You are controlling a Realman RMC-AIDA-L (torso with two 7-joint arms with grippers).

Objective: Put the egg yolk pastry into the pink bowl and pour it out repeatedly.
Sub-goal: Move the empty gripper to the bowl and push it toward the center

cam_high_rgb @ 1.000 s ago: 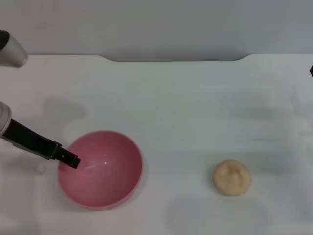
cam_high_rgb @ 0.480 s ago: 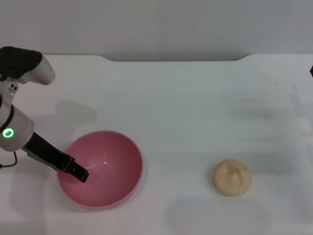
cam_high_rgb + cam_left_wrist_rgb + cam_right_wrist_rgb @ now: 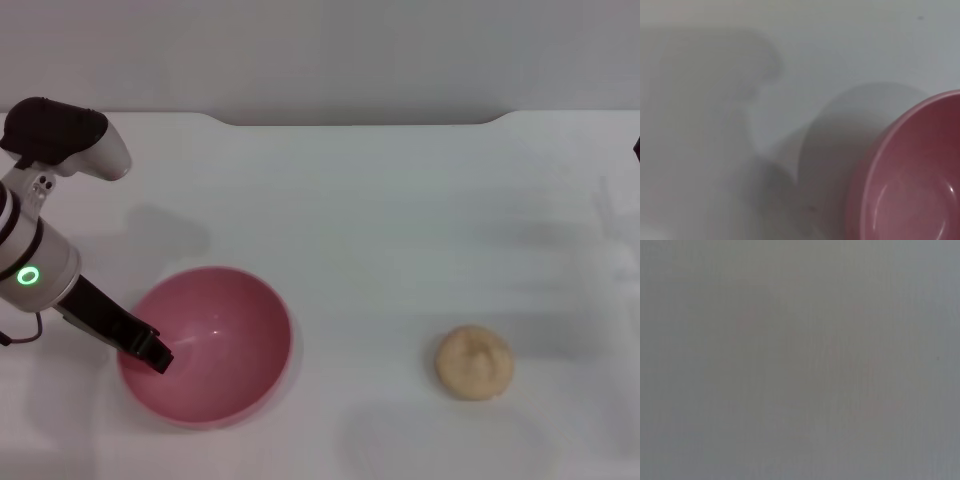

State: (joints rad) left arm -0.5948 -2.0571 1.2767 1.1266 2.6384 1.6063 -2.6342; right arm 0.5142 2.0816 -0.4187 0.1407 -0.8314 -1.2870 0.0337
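Observation:
The pink bowl (image 3: 206, 344) stands upright and empty at the front left of the white table; part of its rim and inside also shows in the left wrist view (image 3: 910, 185). The egg yolk pastry (image 3: 475, 362) lies on the table at the front right, well apart from the bowl. My left gripper (image 3: 152, 351) is at the bowl's left rim, its dark tip reaching just over the rim into the bowl. My right gripper is out of view; only a dark sliver of that arm (image 3: 637, 146) shows at the right edge, and the right wrist view is plain grey.
The white table (image 3: 380, 230) stretches back to a grey wall with a dark notch at its far edge (image 3: 360, 121). The left arm's white body with a green light (image 3: 30, 272) hangs over the table's left side.
The left arm has swung in further over the table, and its gripper tip has gone from the bowl's upper left rim down to the left rim. Bowl and pastry have not moved.

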